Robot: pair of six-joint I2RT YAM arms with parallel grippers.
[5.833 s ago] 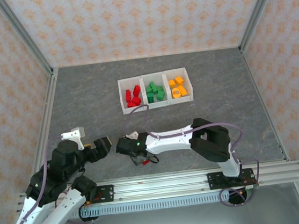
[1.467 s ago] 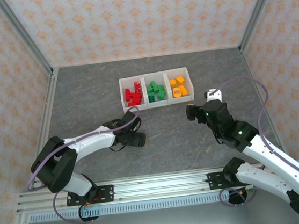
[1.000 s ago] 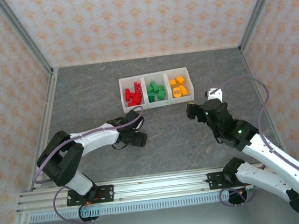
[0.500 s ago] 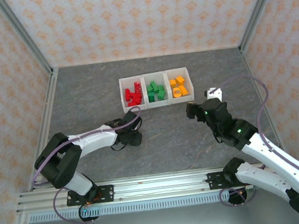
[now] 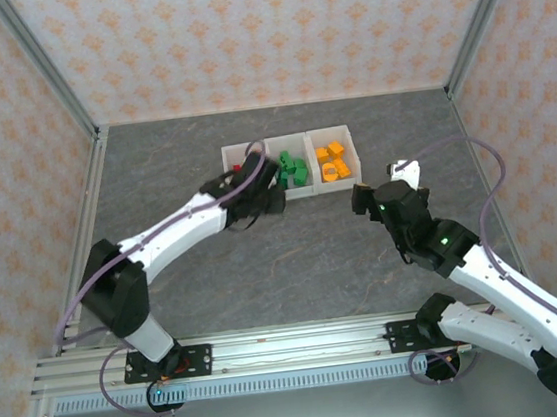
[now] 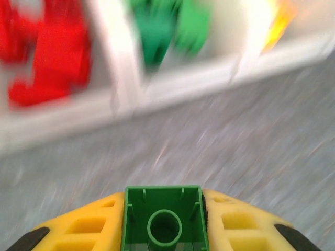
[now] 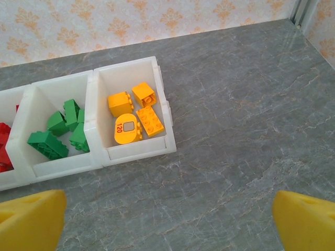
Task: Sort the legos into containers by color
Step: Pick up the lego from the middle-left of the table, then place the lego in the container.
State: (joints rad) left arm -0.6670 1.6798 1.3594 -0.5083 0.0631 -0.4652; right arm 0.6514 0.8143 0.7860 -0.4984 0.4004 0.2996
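**Left gripper held a green brick at the bins**

The left arm reached far across the table, and the left gripper sat at the near side of the bins, over the left and middle compartments as seen from above. In the left wrist view its yellow fingers were closed on a green brick. The brick's hollow underside faced the camera. The bins' near wall lay just beyond the brick, blurred. Whether the brick was already over a compartment could not be told.

The right gripper hovered above the table, to the right of the bins and a little nearer. It was apart from them. Its fingers were spread wide with nothing between them.

The three bins stood in a row at the middle of the table. Red bricks lay in the left one, green bricks in the middle one, and orange bricks in the right one. One orange piece had a rounded end and carried a label reading 120.
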